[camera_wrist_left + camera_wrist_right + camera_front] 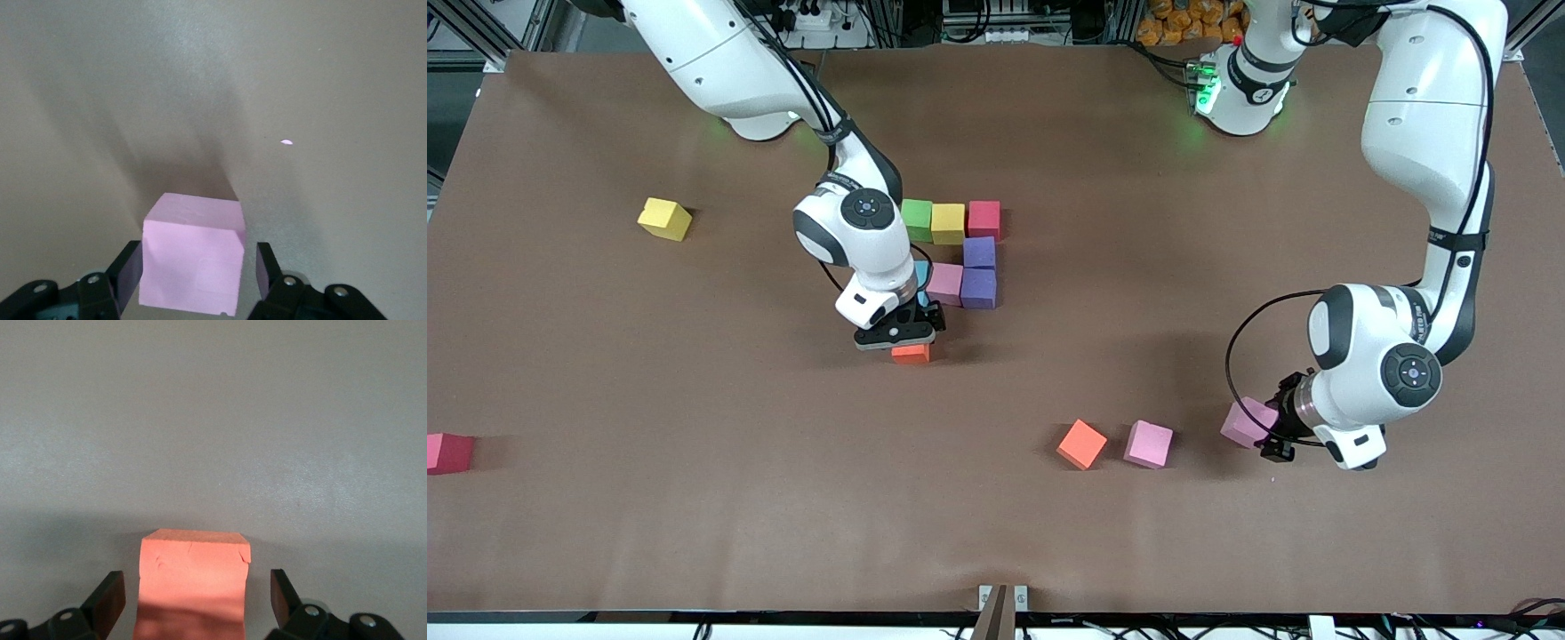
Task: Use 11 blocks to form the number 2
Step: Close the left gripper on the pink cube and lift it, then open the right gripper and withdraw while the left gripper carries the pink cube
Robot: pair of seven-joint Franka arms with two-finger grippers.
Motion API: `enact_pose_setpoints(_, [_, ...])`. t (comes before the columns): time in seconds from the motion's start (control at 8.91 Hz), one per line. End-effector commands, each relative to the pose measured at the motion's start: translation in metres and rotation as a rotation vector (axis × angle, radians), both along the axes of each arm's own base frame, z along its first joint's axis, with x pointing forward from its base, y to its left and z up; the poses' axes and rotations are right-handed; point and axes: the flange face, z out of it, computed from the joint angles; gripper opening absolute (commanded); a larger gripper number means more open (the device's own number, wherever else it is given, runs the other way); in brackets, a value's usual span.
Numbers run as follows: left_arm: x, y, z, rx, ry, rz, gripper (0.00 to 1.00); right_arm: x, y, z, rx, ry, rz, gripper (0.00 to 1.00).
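Building the digit was well under way, by my reading, with the lower strokes not yet laid. Nearest the front camera, loose on the brown surface [694, 498], lay an orange block [1081, 444] and beside it a pink block [1148, 444]; a red block [448, 452] sat at the right arm's end. Just beside the pink one, toward the left arm's end, the left claw [1272, 431] sat low around another pink cube [193, 263], fingers [127, 273] flanking its sides with slim gaps showing, so not yet pinching it. Farther on, the right claw [197, 600] hung over an orange cube [193, 580] resting on the surface, fingers spread clear of both faces; released, it seemed. That cube lay just nearer the camera than the number 2 [960, 253]: green [916, 220], yellow [948, 223] and red [984, 219] in a row, two purple [979, 271] below, a pink [945, 284] and a sliver of light blue [921, 271] beside. Next, probably: right arm lifts straight off without nudging; left closes and carries. A stray yellow block [664, 218] lay farther off. Arm bases, cables and framing edged the surface's top.
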Motion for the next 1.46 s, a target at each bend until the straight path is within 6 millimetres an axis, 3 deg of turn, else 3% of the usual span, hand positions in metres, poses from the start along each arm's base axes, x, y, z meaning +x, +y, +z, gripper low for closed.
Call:
enact_pose_setpoints(0.0, [-0.008, 0.0, -0.011, 0.017, 0.024, -0.013, 0.77, 0.001, 0.002, 0.001, -0.001, -0.019, -0.008, 0.96])
enact_pose_setpoints(0.34, [-0.003, -0.008, -0.026, 0.012, -0.012, -0.001, 0.77, 0.009, 0.004, 0.011, 0.0, -0.033, -0.008, 0.95])
enact_pose_setpoints(0.79, [-0.002, -0.008, -0.035, 0.011, -0.029, 0.002, 0.77, 0.031, 0.008, 0.043, -0.086, -0.03, -0.004, 0.95])
enact_pose_setpoints(0.9, [-0.002, -0.008, -0.035, 0.022, -0.031, -0.018, 0.52, 0.034, 0.007, 0.05, -0.099, -0.032, 0.024, 0.95])
enact_pose_setpoints(1.01, [-0.002, -0.007, -0.033, 0.043, -0.035, -0.047, 0.01, 0.041, 0.004, 0.057, -0.118, -0.028, 0.03, 0.95])
enact_pose_setpoints(1.23, [0.001, -0.008, -0.023, 0.066, -0.048, -0.108, 0.0, 0.054, -0.009, 0.077, -0.162, -0.015, 0.089, 0.95])
enact_pose_setpoints(1.35, [0.005, -0.011, -0.005, 0.061, -0.071, -0.101, 0.0, 0.06, -0.019, 0.086, -0.142, 0.01, 0.104, 0.95])
